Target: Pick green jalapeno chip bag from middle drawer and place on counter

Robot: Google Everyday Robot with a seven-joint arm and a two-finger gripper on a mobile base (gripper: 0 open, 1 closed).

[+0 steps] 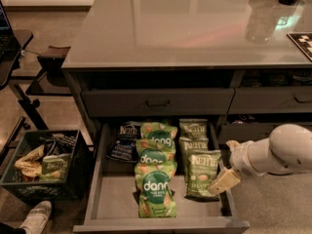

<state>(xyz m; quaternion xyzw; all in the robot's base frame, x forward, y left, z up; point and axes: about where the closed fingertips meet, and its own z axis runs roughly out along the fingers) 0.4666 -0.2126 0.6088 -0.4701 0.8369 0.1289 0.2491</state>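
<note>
The middle drawer [114, 201] stands pulled open below the counter [185, 23]. Three olive-green jalapeno Kettle bags lie in a column at its right side: front [201, 172], middle [191, 144] and back [193, 128]. Several brighter green dang bags [156, 182] lie in the centre column. A dark blue Kettle bag [126, 139] lies at the back left. My gripper [224, 181], on a white arm coming from the right, hangs over the drawer's right side, at the right edge of the front olive bag.
A black crate [73, 167] with snack bags stands on the floor at the left, with a white shoe [36, 216] in front of it. A closed drawer with a bar handle [158, 103] sits above the open one. A checkered object [302, 42] lies on the counter's right edge.
</note>
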